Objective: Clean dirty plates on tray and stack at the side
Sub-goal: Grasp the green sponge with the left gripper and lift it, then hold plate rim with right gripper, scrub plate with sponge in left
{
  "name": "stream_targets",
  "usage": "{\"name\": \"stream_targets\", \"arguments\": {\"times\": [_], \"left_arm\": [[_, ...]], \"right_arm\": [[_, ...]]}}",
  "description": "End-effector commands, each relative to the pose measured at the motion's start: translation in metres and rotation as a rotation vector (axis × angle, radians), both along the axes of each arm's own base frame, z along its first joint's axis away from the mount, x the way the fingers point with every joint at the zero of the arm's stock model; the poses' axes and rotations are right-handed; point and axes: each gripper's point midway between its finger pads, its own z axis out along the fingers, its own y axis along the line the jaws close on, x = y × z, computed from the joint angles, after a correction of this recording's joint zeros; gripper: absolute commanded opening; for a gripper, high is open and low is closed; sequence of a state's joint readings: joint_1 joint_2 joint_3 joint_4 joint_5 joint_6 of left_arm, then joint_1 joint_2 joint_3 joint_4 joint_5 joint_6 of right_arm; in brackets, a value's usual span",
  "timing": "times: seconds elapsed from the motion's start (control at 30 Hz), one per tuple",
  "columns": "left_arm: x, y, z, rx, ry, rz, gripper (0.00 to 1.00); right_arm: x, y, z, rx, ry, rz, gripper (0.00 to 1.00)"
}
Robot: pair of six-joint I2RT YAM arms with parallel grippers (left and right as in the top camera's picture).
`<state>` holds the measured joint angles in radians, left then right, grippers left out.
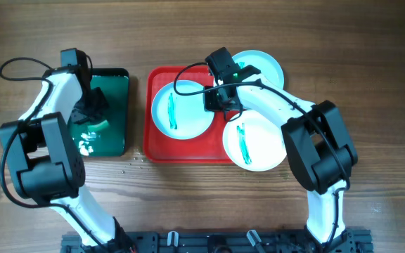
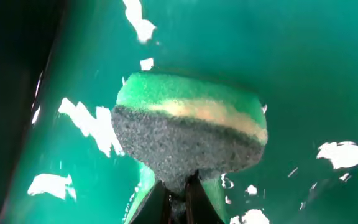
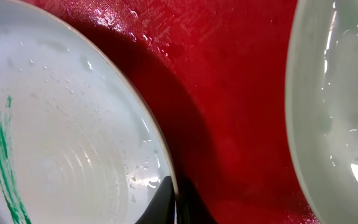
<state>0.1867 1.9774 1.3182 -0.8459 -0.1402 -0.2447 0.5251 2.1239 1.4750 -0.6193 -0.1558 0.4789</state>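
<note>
While L gripper (image 2: 179, 196) pinches a sponge (image 2: 188, 134) over green tray (image 2: 328, 68), R gripper (image 3: 176, 205) clamps rim of smeared plate (image 3: 61, 124) on red tray (image 3: 229, 93).

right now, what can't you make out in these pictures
Overhead: the right arm covers part of the back plate, so smears there cannot be ruled out.
Right wrist: the bottom edge cuts off the right tool at the left plate's rim; open or shut is unclear.
Left wrist: the gripped sponge hides the tips of the left tool and the green tray under it.
</note>
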Motion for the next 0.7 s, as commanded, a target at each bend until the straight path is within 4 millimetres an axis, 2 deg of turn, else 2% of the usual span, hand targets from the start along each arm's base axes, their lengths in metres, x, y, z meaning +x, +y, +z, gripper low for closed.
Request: {"name": "stream_targets", "arguments": {"times": [0.0,0.07,0.13,0.2,0.23,0.3,0.43,0.57,0.67], "left_arm": [[0.019,0.001,0.049,-0.017,-0.088,-0.008,0.04],[0.029,-0.01,0.073,-0.075,-0.144,-0.046,0.04],[0.035,-0.032,0.098,-0.152,-0.215,-0.122,0.04],[0.034,-0.048,0.103,-0.186,-0.221,-0.154,0.04],[0.035,-0.057,0.104,-0.213,-0.222,-0.175,0.04],[0.036,-0.09,0.106,-0.303,-0.233,-0.289,0.04],[0.041,-0.136,0.108,-0.369,-0.253,-0.387,0.04],[0.048,-0.167,0.101,-0.377,-0.26,-0.457,0.04],[0.055,-0.194,0.085,-0.385,-0.256,-0.52,0.04]], "right_arm": [[0.001,0.0,-0.01,-0.023,0.01,-0.018,0.04],[0.002,0.0,-0.01,-0.021,0.007,-0.019,0.04],[0.002,0.001,-0.009,-0.012,0.005,-0.017,0.04],[0.001,0.006,-0.008,0.013,0.008,0.017,0.04],[0.001,0.008,-0.007,0.025,0.01,0.024,0.04],[0.001,0.009,-0.006,0.056,0.024,0.023,0.04],[0.0,0.01,-0.004,0.091,0.038,0.045,0.04],[-0.001,0.012,-0.004,0.104,0.044,0.048,0.04],[-0.001,0.013,-0.004,0.105,0.042,0.047,0.04]]}}
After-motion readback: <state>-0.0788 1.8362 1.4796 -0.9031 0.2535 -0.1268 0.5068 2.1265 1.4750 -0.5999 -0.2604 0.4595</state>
